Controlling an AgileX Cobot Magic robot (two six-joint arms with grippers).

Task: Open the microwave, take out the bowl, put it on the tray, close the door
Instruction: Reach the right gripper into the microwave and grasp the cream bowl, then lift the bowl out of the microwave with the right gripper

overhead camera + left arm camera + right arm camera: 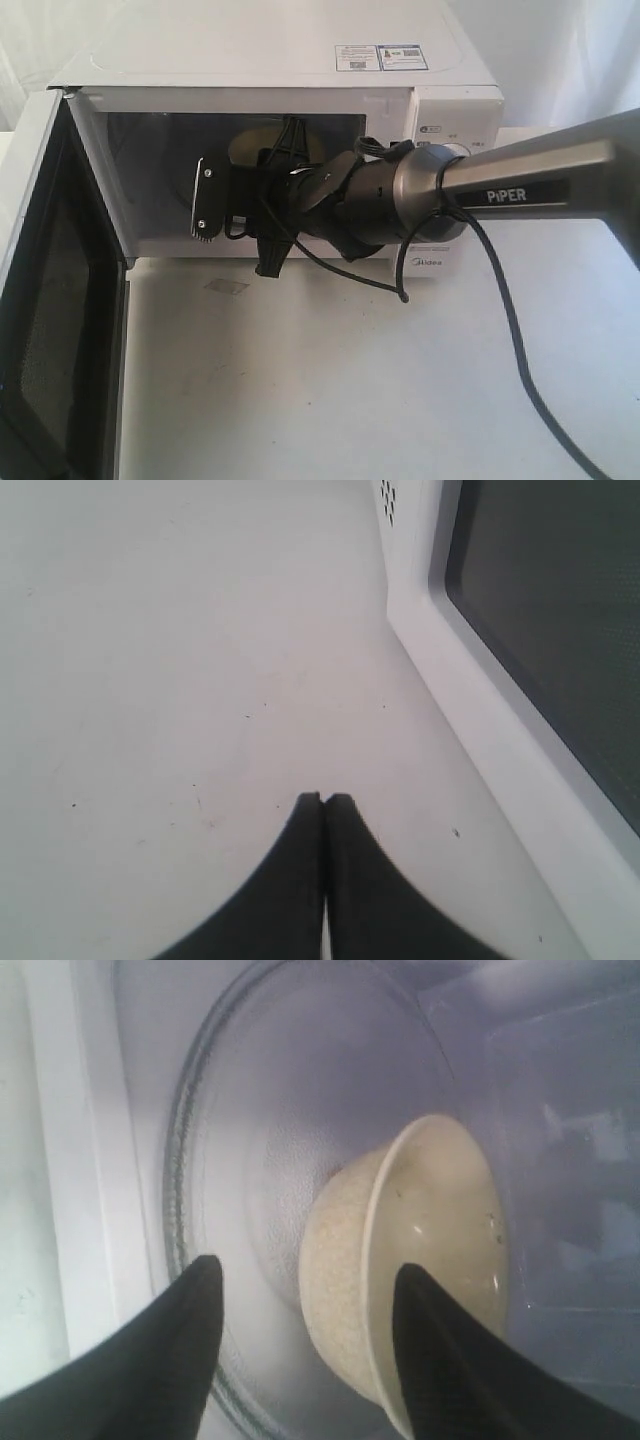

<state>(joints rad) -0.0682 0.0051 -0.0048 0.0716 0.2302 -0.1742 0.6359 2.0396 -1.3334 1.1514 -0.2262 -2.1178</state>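
Note:
The white microwave (300, 60) stands at the back of the table with its door (50, 290) swung wide to the left. Inside, the cream-white bowl (400, 1260) sits on the glass turntable (250, 1110); in the exterior view only its upper part (250, 145) shows behind the arm. My right gripper (308, 1265) is open inside the cavity. One finger (440, 1360) is over the bowl's inside and the other (170, 1340) is outside its wall, apart from it. My left gripper (323, 798) is shut and empty, low over the table beside the door's windowed panel (560, 610). The tray is out of view.
The right arm (520, 185) and its black cable (510, 330) cross in front of the control panel (455, 125) with its knobs. White tabletop (350, 380) spreads in front of the oven. The open door blocks the left side.

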